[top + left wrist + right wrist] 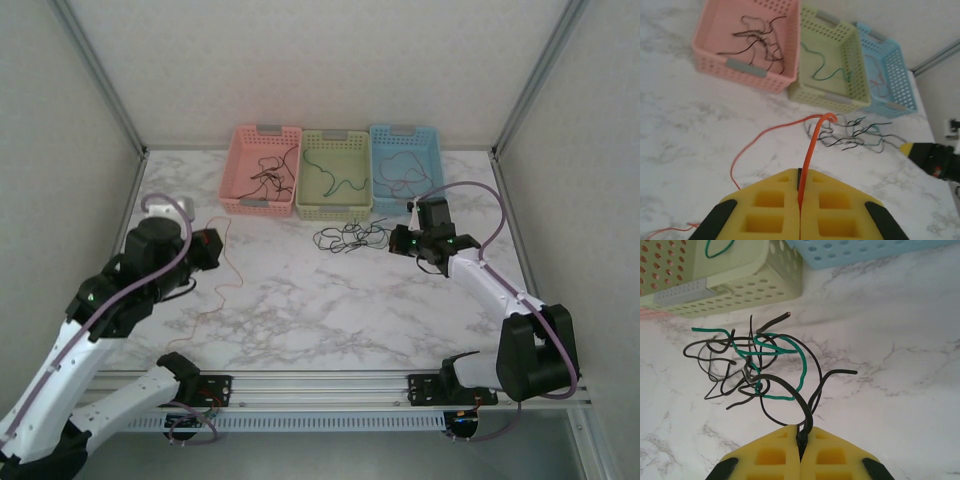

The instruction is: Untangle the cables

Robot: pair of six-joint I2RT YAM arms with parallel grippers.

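Left gripper (800, 175) pinches the orange wire (809, 150), right gripper (802, 434) pinches a black wire (790, 389); a hard pull likely cinches the tangle (747, 367) or slips a strand free.

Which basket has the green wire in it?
The middle, light-green basket, holding the green wire; the pink basket beside it holds black wires.

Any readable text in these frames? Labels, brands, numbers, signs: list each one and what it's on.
None readable in any view.
Grey tabs on the pink basket, green basket and blue basket: blank, no print.
Arm bases: any marking is too small to tell.
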